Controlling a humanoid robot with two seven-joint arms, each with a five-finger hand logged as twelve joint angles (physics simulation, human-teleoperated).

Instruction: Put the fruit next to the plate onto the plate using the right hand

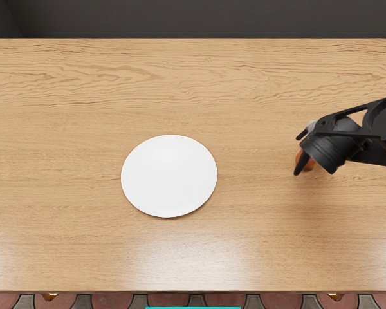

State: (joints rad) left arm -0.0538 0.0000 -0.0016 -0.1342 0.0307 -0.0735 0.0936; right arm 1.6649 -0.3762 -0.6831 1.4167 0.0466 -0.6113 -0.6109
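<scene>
Open around a mostly hidden orange fruit [301, 156], right hand [325, 151] at mid-right.
White plate [169, 175] bare, centre of desk [83, 96].

A broad light-brown wooden surface [83, 96] with wavy grain is seen filling most of the view. Behind its far edge a dark grey wall [193, 16] is shown. Below the near edge a floor of reddish and grey tiles [180, 301] is glimpsed. Soft glare is spread over the surface's near part.
</scene>
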